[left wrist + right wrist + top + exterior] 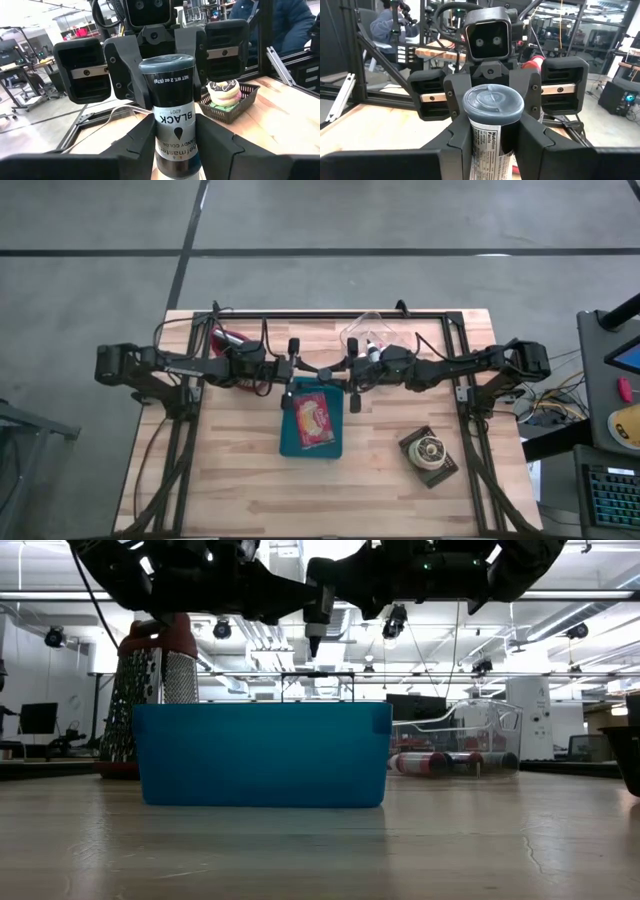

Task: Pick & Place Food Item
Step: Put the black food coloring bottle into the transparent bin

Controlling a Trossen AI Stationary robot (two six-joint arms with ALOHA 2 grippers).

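I am holding the black-labelled cylindrical candy colouring bottle (175,125) in mid-air above the blue plastic bin (290,442) at the wooden table's (230,480) middle, with my left gripper (176,134) and right gripper (492,136) both clamping it, apparently for a secure handover.

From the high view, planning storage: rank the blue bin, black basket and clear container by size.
1. blue bin
2. clear container and black basket: alike; the right arm partly hides the container.

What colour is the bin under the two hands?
Teal blue bin, clearest in the low view.
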